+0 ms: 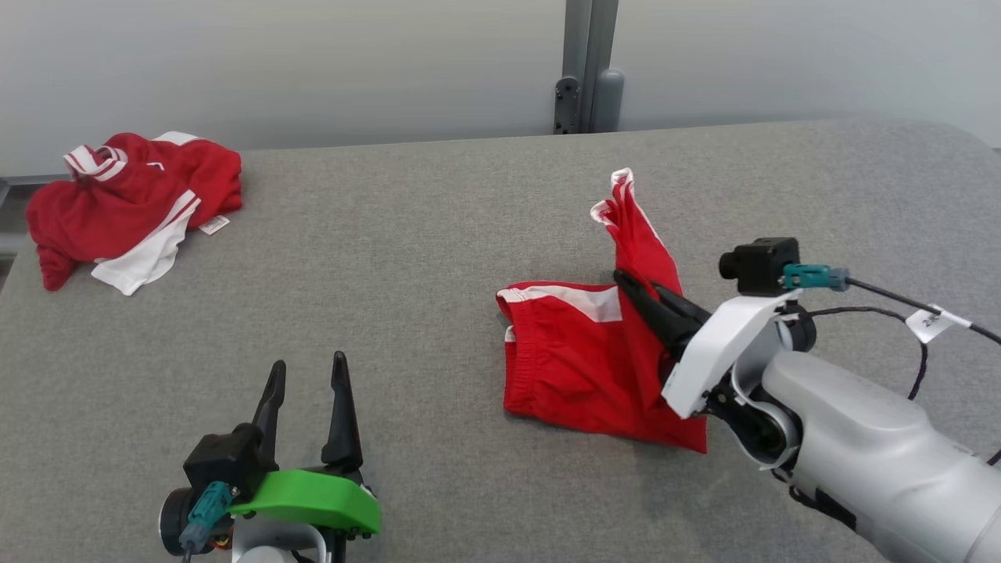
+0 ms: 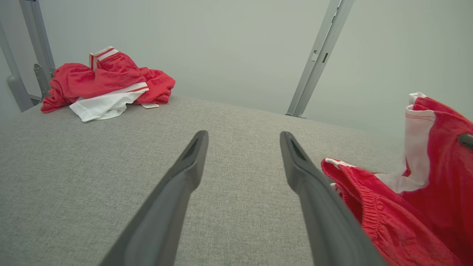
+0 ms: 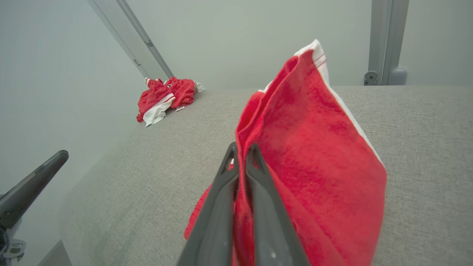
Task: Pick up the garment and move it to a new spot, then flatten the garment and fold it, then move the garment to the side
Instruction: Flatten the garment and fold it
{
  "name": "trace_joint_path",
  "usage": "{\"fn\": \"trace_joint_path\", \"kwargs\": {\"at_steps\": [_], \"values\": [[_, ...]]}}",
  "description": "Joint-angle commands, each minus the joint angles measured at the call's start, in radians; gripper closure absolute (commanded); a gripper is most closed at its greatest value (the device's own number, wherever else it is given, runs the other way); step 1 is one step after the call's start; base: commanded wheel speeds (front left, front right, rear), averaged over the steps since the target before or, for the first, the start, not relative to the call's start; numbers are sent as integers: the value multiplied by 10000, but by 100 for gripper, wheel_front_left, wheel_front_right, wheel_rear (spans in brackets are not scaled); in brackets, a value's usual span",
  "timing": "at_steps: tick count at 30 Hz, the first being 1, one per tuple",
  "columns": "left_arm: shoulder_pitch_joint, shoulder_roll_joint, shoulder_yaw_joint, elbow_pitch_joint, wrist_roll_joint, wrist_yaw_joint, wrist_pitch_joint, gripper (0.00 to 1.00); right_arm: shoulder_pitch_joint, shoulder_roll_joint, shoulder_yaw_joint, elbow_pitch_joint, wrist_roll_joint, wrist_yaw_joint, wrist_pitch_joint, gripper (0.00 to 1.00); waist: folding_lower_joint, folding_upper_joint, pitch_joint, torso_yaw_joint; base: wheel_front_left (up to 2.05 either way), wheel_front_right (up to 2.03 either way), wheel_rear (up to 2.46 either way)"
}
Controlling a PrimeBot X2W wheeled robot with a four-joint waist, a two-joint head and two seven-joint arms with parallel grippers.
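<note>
At the far left corner of the grey, coarse-woven fabric bench (image 1: 438, 219) lies a crumpled red knit top with white panels and a striped collar (image 1: 133, 199). It is bunched into a soft, lumpy heap, and a small white label pokes out at its right side.

Near the front edge, left of the middle, the left gripper (image 1: 308, 361) points toward the far edge. Its two long, dark, tapered fingers stand wide apart with nothing between them but bare weave. A glossy green plastic shell caps its wrist.

Right of the middle is the garment, a pair of red shorts with a gathered elastic waistband and white bands (image 1: 571, 367). Its lower part rests flat and rumpled on the bench with the puckered waistband facing left. One leg is drawn up into a tall, narrow peak tipped by a white-striped hem.

At the foot of that peak the right gripper (image 1: 622, 275) has its slim fingers pinched tight on a fold of the red cloth. In the right wrist view the fabric runs between both fingers and rises beyond them as a fuzzy flap. The smooth pale grey forearm (image 1: 860, 438) enters from the lower right.

Behind the far edge a grey metal post (image 1: 590, 62) stands against the plain pale wall.
</note>
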Motion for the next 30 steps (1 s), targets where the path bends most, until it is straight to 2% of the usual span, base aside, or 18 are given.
{"fn": "trace_joint_path", "kwargs": {"at_steps": [1,8,17,18,20,21,30], "values": [[80,43,-33,-25,-84,-12,22,0,194,202,13,125,62,-7,-5,100,0,0,-31,192,0,0,0],[-34,22,-153,-53,-111,-33,72,0,162,1225,26,1212,317,-5,28,100,0,0,122,698,0,0,0],[-116,3,-248,7,-156,-61,50,0,82,1909,267,2315,651,-4,83,100,0,0,232,1111,0,0,0],[-119,12,-251,17,-161,-64,46,0,87,1960,299,2359,716,-4,122,92,0,0,230,1128,0,0,0],[-118,26,-241,32,-168,-45,37,0,94,2034,383,2364,821,-4,173,50,0,0,213,1130,0,0,0],[-113,33,-233,36,-166,-31,33,0,103,2052,418,2350,856,-5,186,0,0,0,204,1120,0,0,0],[-18,71,-305,15,-166,25,53,0,153,1881,473,1864,995,-5,38,0,0,0,73,794,0,0,0]]}}
